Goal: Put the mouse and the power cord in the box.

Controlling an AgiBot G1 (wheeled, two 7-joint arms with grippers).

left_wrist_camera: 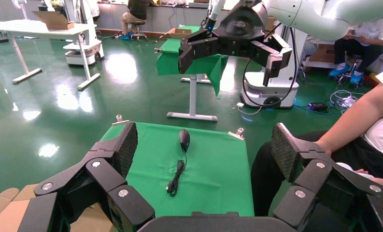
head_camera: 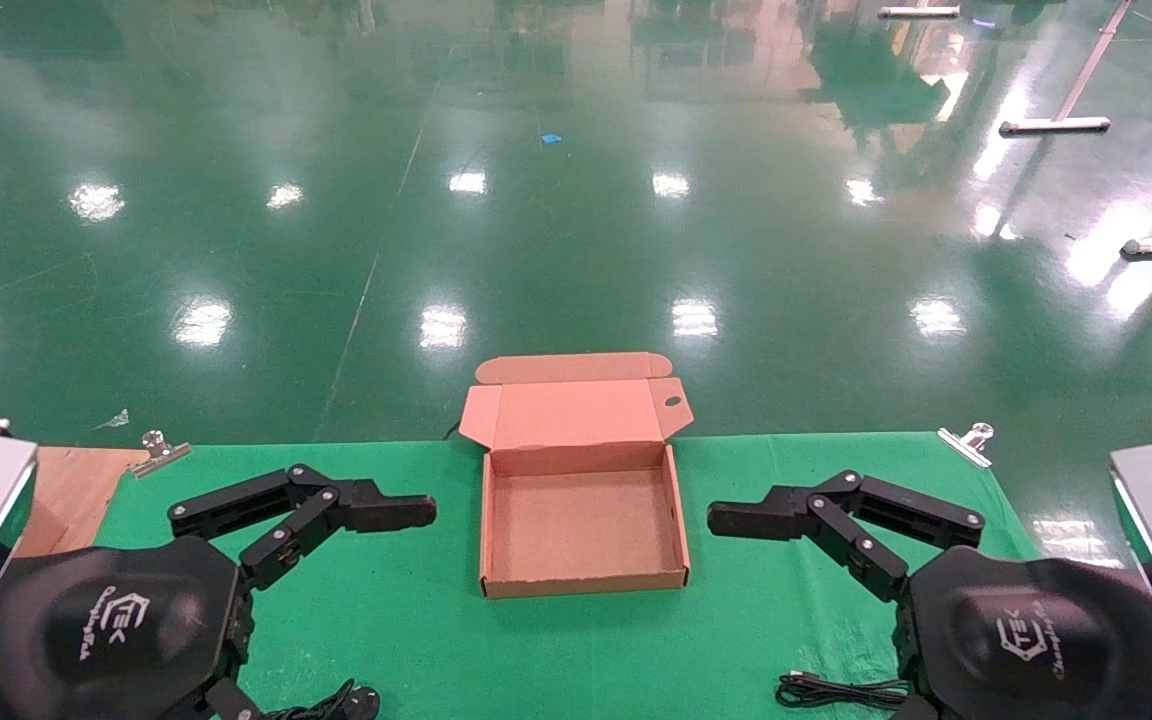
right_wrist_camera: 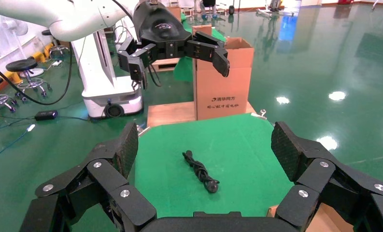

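Nothing is packed yet: the mailer box (head_camera: 584,525) sits empty, lid flap back, between the two grippers. The left gripper (head_camera: 336,520) and right gripper (head_camera: 816,525) both hover with fingers spread wide, holding nothing. The mouse (left_wrist_camera: 184,140) lies under the right arm, the power cord (right_wrist_camera: 200,171) under the left arm, near its wrist. The first pick looks due; either gripper would need to swing back and descend over its item.
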